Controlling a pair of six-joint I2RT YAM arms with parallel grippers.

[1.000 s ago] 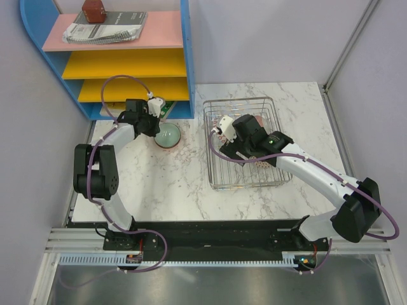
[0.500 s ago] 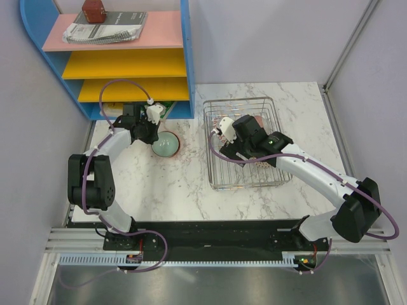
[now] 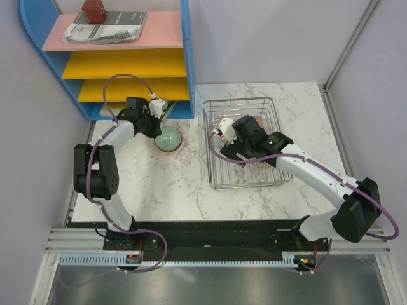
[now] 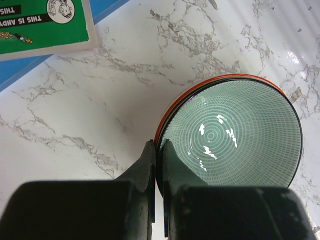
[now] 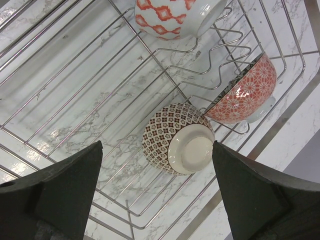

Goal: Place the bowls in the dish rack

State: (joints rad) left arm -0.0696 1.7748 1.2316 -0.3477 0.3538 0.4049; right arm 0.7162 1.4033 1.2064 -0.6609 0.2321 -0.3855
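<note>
While the left gripper (image 4: pixel 158 147) is squeezed almost fully closed on the near rim of a pale green bowl (image 4: pixel 235 135), the right gripper (image 5: pixel 157 145) hangs with its jaws spread wide and holds nothing. The green bowl sits upright, nested inside a red-rimmed bowl (image 4: pixel 231 76), on the white marble table (image 3: pixel 172 184) just in front of a blue shelf unit (image 3: pixel 186 63); it is unclear whether the outer rim is pinched as well. A green printed booklet (image 4: pixel 40 22) lies nearby at the foot of the shelf. The right gripper hovers over the dish rack (image 5: pixel 75 75), a chrome wire basket standing on the right half of the table, well apart from the stacked pair. Three bowls lie in the rack: a brown mesh-patterned bowl (image 5: pixel 167 135) tipped so its cream foot faces up, a red flower-patterned bowl (image 5: pixel 245 95) on its side touching it, and a red-and-white diamond bowl (image 5: pixel 170 17) farther along.
</note>
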